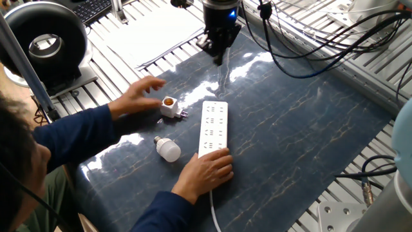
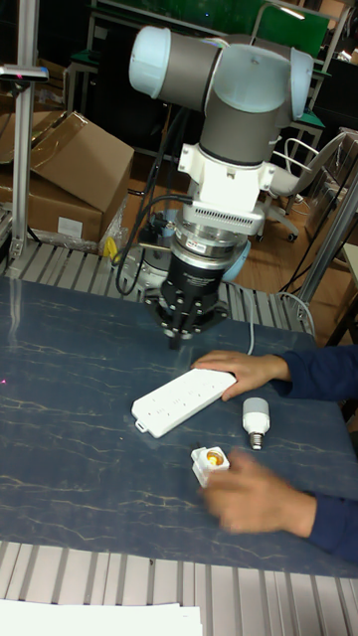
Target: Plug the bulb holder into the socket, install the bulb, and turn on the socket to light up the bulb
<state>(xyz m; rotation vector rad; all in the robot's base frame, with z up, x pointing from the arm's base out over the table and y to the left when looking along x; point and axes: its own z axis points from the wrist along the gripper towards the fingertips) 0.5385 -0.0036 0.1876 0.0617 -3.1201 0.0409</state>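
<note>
The gripper (image 1: 219, 57) is hanging above the far part of the dark table (image 1: 302, 129), beyond the far end of the socket (image 1: 213, 127), touching nothing. Its fingers are pointing down and appear pressed together at the tips, with nothing between them.

The socket is lying flat near the middle of the table, its long axis running near to far. A person's hand (image 1: 207, 171) is resting on its near end, where the white cord (image 1: 213, 212) is leaving toward the near edge.

The holder (image 1: 169, 107) is lying on the table just left of the socket's far half, unplugged, its orange opening facing up and its prongs pointing toward the socket. The person's other hand (image 1: 138, 95) is hovering just left of the holder, fingers loosely spread; whether it is touching the holder cannot be told.

The bulb (image 1: 168, 149) is lying on its side on the table, left of the socket's near end, apart from both hands and the holder.
</note>
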